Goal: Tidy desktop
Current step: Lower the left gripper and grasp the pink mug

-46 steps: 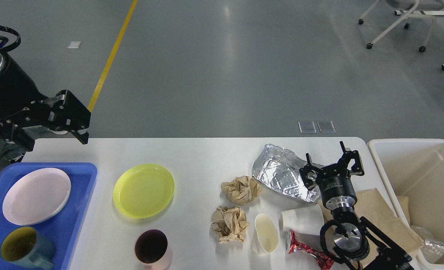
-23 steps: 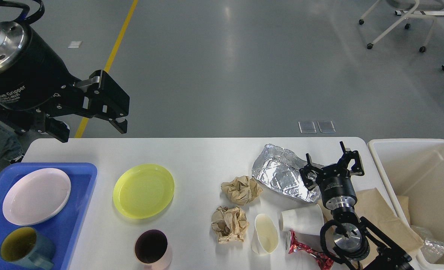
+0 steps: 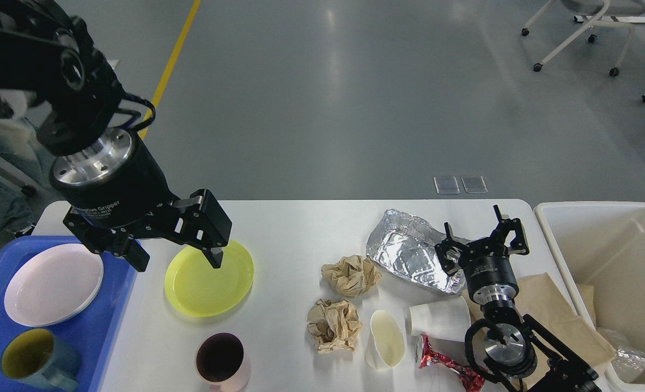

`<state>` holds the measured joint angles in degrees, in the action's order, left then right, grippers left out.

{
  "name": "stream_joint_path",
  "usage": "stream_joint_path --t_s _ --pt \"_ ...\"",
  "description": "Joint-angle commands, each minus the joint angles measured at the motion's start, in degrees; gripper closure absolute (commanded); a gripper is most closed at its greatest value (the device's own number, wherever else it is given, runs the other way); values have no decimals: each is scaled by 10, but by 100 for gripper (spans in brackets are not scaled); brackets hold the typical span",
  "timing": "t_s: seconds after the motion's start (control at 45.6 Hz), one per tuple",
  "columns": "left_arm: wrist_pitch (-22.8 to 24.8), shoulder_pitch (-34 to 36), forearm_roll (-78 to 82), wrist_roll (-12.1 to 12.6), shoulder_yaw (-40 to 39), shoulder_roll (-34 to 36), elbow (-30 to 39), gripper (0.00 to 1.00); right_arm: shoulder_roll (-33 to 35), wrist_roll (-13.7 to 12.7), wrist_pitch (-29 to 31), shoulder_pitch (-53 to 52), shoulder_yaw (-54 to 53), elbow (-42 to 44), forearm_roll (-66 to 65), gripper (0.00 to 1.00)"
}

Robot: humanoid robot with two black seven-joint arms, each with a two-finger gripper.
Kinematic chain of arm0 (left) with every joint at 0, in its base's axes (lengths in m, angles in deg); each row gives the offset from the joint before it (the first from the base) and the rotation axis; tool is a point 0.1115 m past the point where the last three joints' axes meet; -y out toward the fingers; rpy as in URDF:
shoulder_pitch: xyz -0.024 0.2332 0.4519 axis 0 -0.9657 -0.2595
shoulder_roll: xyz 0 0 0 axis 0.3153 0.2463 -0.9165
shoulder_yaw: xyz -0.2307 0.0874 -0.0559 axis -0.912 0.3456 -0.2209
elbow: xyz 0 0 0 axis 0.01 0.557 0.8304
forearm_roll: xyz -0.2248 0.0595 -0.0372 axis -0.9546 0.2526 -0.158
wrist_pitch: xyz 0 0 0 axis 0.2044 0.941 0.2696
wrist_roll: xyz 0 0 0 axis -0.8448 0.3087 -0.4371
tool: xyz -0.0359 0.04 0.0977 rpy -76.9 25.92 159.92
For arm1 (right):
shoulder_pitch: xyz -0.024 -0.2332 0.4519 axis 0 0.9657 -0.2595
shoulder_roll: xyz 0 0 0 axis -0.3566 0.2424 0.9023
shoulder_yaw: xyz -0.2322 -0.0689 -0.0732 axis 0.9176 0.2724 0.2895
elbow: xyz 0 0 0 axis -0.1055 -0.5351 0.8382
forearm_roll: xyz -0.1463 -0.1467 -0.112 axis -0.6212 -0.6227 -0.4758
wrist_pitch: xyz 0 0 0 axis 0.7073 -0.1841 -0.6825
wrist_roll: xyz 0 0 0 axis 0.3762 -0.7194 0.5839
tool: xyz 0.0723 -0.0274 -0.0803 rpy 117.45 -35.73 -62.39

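The white desktop (image 3: 295, 226) carries dishes on its left half and litter on its right half. My left gripper (image 3: 176, 260) is open and hangs high over a yellow plate (image 3: 213, 286). My right gripper (image 3: 480, 237) is open too, and sits at the right edge of a crumpled foil sheet (image 3: 407, 250) with nothing between its fingers. A pink cup (image 3: 221, 362) stands near the front edge.
A blue tray (image 3: 107, 310) at the left holds a white plate (image 3: 53, 283) and a blue-grey mug (image 3: 36, 359). Two brown paper balls (image 3: 351, 275) (image 3: 333, 324), two tipped paper cups (image 3: 385, 337) (image 3: 437, 318), a red wrapper (image 3: 445, 365) and brown paper (image 3: 551, 310) lie near the beige bin (image 3: 573, 256).
My left arm has swung right and down, from above the table's far left corner to over the yellow plate. The right arm and the litter have not moved.
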<state>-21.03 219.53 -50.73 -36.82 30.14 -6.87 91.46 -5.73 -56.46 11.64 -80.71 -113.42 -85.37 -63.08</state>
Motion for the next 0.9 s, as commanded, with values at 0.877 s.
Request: stream_joint_path --t_s 0.877 --pt "-364 -464 150 1 -46 -51 -93 5 0 0 0 0 0 0 0 0"
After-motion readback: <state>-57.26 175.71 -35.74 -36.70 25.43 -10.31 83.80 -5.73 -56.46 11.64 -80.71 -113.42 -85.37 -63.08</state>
